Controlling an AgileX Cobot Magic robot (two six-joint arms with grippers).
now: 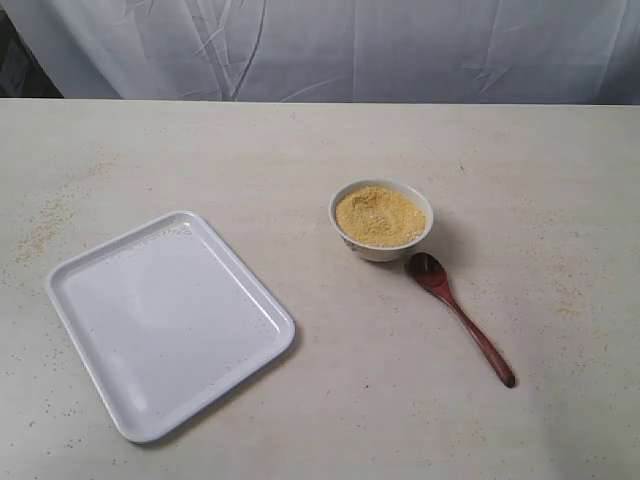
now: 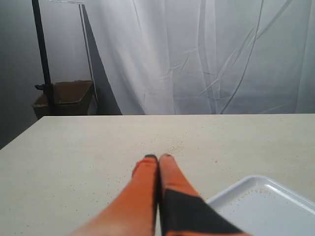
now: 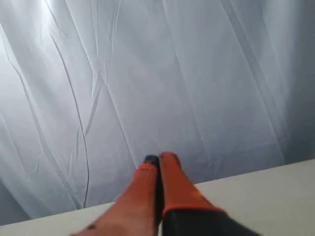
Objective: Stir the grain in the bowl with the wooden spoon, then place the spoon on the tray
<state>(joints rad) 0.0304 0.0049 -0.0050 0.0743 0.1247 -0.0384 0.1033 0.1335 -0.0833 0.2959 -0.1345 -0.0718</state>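
Observation:
A small white bowl point(image 1: 382, 220) holds yellow grain point(image 1: 379, 215) near the table's middle right. The dark reddish-brown wooden spoon point(image 1: 459, 315) lies flat on the table just in front of the bowl, its oval head close to the bowl and its handle running toward the front right. The large white tray point(image 1: 168, 320) rests empty at the left; one corner point(image 2: 268, 204) shows in the left wrist view. Neither arm appears in the exterior view. My left gripper point(image 2: 158, 157) is shut and empty above bare table. My right gripper point(image 3: 160, 158) is shut and empty, facing the curtain.
A white curtain point(image 1: 330, 45) hangs behind the table's far edge. Scattered grain specks point(image 1: 45, 225) lie on the tabletop at the left and around the tray. A cardboard box point(image 2: 66, 96) and a black stand point(image 2: 42, 54) are beyond the table in the left wrist view.

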